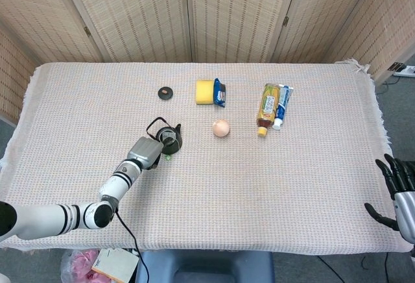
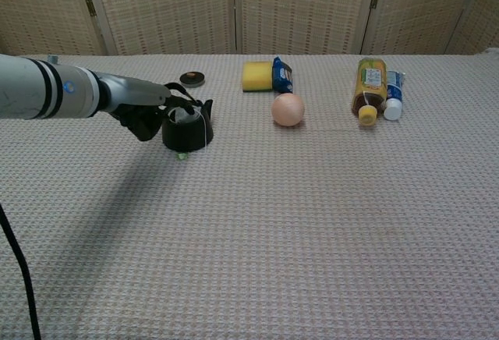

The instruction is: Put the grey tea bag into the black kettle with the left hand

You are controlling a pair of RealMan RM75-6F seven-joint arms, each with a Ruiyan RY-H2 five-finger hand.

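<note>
The black kettle (image 1: pixel 171 139) (image 2: pixel 188 132) stands left of the table's middle with its top uncovered. A pale grey tea bag (image 2: pixel 182 115) shows inside its mouth. A white string runs down the kettle's outside to a green tag (image 2: pixel 182 155) (image 1: pixel 167 157) on the cloth. My left hand (image 1: pixel 147 151) (image 2: pixel 143 115) is at the kettle's left side, with its fingertips just over the rim and nothing seen in them. At the lower right edge of the head view, my right hand (image 1: pixel 395 192) hangs off the table with its fingers apart, holding nothing.
A small black lid (image 1: pixel 165 92) (image 2: pixel 192 78) lies behind the kettle. Further right are a yellow sponge (image 1: pixel 205 91), a blue packet (image 1: pixel 220 93), a peach-coloured ball (image 1: pixel 221 128), a tea bottle (image 1: pixel 266 108) and a white tube (image 1: pixel 281 106).
</note>
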